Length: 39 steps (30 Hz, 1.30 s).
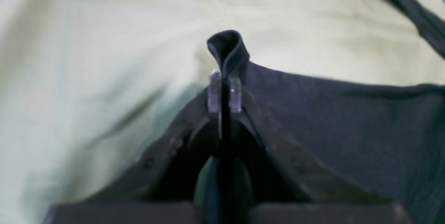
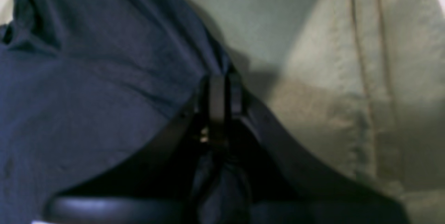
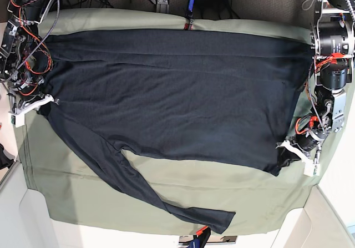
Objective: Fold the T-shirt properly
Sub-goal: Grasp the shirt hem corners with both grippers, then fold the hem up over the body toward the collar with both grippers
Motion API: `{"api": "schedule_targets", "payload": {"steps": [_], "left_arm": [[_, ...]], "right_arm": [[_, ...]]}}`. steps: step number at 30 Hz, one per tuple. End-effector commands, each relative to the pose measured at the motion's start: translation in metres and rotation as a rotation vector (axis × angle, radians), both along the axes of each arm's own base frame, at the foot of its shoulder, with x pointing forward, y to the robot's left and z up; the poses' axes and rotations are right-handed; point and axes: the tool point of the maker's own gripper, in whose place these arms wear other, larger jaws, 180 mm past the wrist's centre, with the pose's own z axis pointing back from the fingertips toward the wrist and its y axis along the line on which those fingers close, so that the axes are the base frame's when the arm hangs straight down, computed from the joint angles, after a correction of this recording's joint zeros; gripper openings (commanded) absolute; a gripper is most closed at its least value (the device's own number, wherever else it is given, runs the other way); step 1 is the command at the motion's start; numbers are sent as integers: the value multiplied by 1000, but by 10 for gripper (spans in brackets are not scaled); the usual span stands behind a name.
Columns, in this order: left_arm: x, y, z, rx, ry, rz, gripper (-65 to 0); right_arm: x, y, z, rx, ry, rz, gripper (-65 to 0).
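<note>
Two grippers, each pinching the shirt (image 3: 177, 92) at opposite ends of the table. Left gripper (image 1: 225, 90): clear fingertips pressed together on a small upstanding loop of dark fabric, a nipped edge or corner; in the base view it sits at the shirt's lower corner on that view's right. Right gripper (image 2: 222, 95): jaws pressed together on a fold of navy cloth at the shirt's edge; base view puts it at the far end of the garment, on that view's left. Likely reason for the paired holds: both ends gripped so one edge can be lifted and carried over as a single fold without the thin knit sagging or bunching. Shirt lies spread wide and mostly flat across the sheet (image 3: 166, 187), one long sleeve (image 3: 138, 187) trailing diagonally toward the near edge, not yet tucked. Long folds visible across the far part of the body; task reads as early. Surface: olive-green sheet, creased, with a stitched seam seen from the right wrist. Beyond: cables and hardware along the far edge, pale floor or panels at the near corners.
</note>
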Motion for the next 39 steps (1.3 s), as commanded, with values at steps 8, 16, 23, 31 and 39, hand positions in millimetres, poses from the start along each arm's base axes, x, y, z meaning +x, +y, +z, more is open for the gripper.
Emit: {"api": "schedule_targets", "payload": {"steps": [8, 16, 23, 31, 39], "left_arm": [[9, 10, 26, 31, -69, -14, -650], [-33, 20, 25, 167, -81, -100, -650], [-82, -4, 52, 315, -194, -250, -650], [-137, 6, 53, 353, -180, -238, -650], [-175, 7, 27, 349, -87, -253, -650]], "right_arm": [[16, 3, 47, -63, -123, 80, -650], [-19, -2, 54, -137, -127, 89, -650], [-53, -24, 62, -152, -148, 23, -650], [-81, -36, 51, -132, -113, 3, -650], [-102, -35, 38, -115, -66, 4, -650]]}}
